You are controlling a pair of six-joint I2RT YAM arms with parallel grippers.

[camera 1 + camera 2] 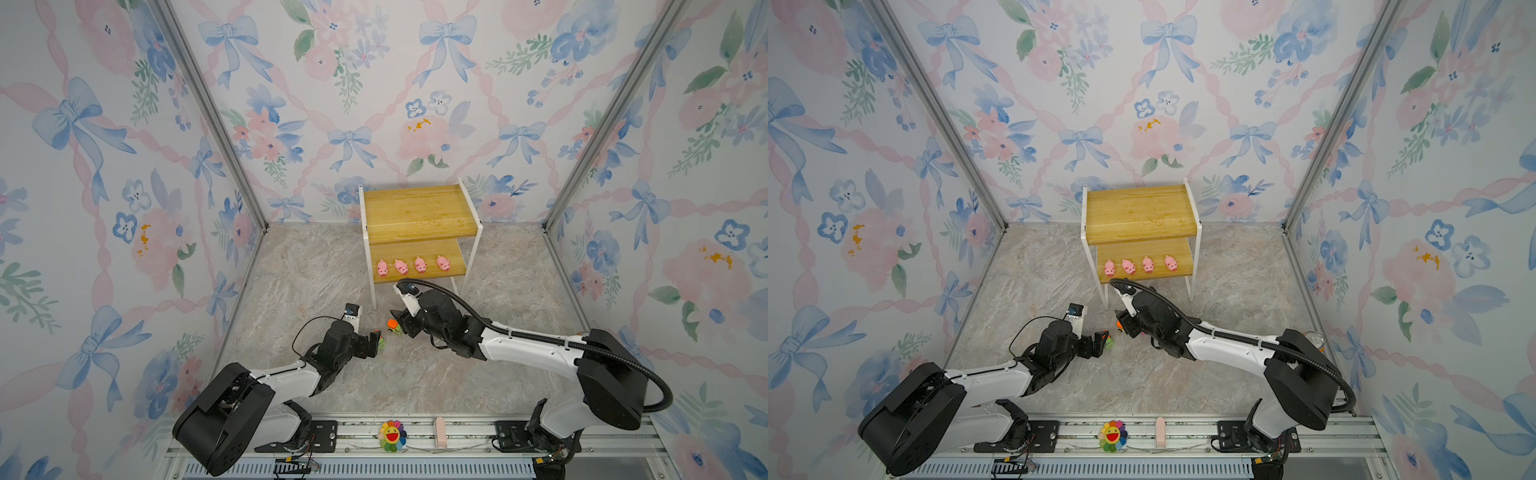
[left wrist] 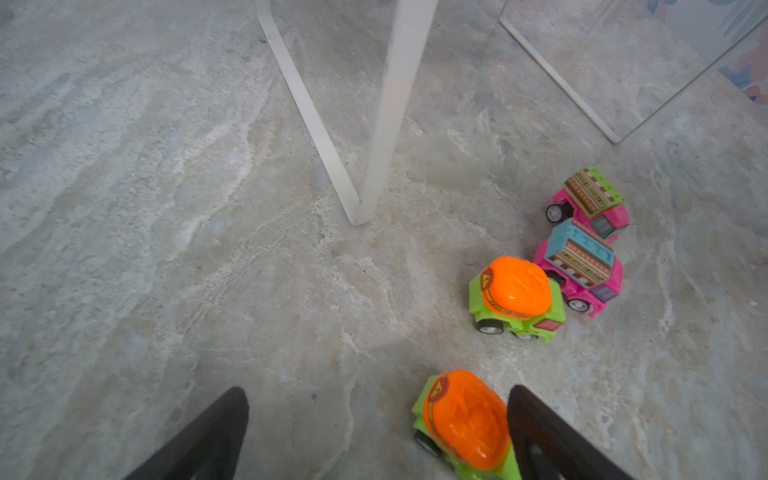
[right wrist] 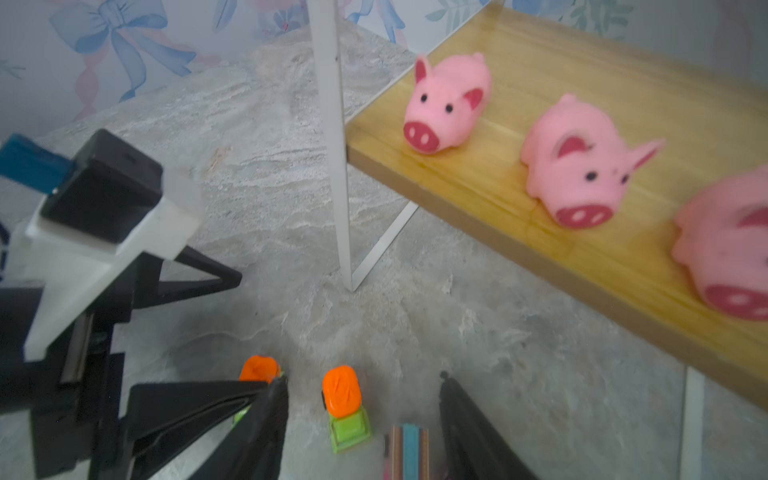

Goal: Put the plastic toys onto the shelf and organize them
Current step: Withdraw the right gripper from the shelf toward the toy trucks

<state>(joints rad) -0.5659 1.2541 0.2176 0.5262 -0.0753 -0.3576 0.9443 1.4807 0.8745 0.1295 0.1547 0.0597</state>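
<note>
In the left wrist view the left gripper (image 2: 378, 392) has its jaws wide apart. One green truck (image 2: 465, 424) sits on the marble floor (image 2: 166, 249) hard by one finger (image 2: 540, 428), far off centre. Closing from here would probably shove or tip it rather than grip it squarely. A second green truck (image 2: 517, 299) touches a pink truck (image 2: 579, 270), and another pink truck (image 2: 592, 201) lies just behind. A white shelf leg (image 2: 390, 116) stands near them.

In the right wrist view the right gripper (image 3: 361, 382) is parted too and holds nothing. The second green truck stands on the floor between its fingers. A pink truck's striped top lies just beside one finger, so a closing jaw could catch both toys; the picture is soft there, and I cannot tell whether they touch. The left gripper works close alongside, and the two arms could knock each other. Three pigs (image 3: 446, 104) show on the lower board (image 3: 478, 183).

In both top views four pigs line the front of the lower board of the shelf (image 1: 419, 216), and the top board (image 1: 415, 208) holds nothing. All four trucks are on the floor before the shelf. A truck carried in low could sweep the pigs off that edge. The flower (image 1: 392, 435) and pink block (image 1: 439, 432) sit on the near rail, well apart from the work.
</note>
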